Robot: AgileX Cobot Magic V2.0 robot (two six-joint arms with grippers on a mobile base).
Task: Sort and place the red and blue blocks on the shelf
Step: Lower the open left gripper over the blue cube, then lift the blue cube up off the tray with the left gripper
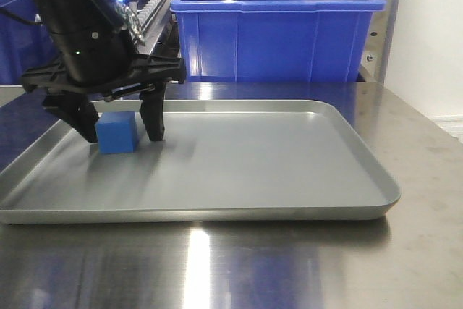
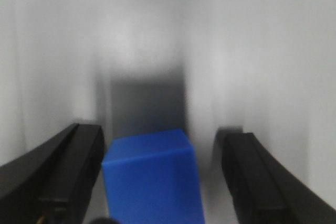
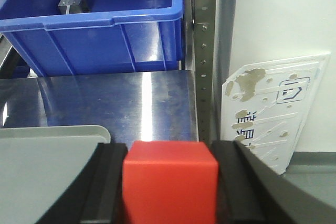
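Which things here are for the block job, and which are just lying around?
For the job: blue block, between the left fingers; red block, held in the right fingers.
Just lying about: grey tray, big blue bin, white panel.

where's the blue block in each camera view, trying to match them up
Front: blue block left of centre on the grey tray, between the left tool's open fingers.
Left wrist: bottom centre, between those black fingers.
Right wrist: not in it; the right tool grips the red block.
Shared landmark: the grey tray, lower left in the right wrist view.
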